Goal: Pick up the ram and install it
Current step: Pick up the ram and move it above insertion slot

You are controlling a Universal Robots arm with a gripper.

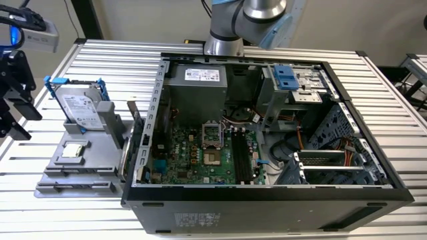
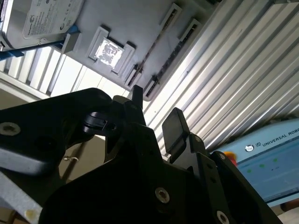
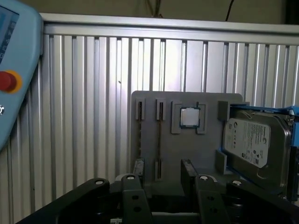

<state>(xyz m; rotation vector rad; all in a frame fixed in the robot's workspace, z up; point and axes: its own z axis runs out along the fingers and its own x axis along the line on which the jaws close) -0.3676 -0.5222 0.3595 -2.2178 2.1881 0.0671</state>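
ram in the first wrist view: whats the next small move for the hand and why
Probably advance the open, empty hand toward the ram, standing on edge in the gray holder's slot beside the CPU; the hand looks roughly lined up with it but apart.

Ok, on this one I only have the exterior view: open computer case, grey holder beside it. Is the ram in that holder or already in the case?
Observer: In the holder. In the first wrist view the thin dark circuit-board ram stick stands on edge in a slot of the flat grey plastic holder.
Operator: Which slot?
Observer: Of the two, the one nearer the square silver processor chip.
Operator: Pincer holding anything?
Observer: No. In the second wrist view the black pincer is open, nothing between its fingers.
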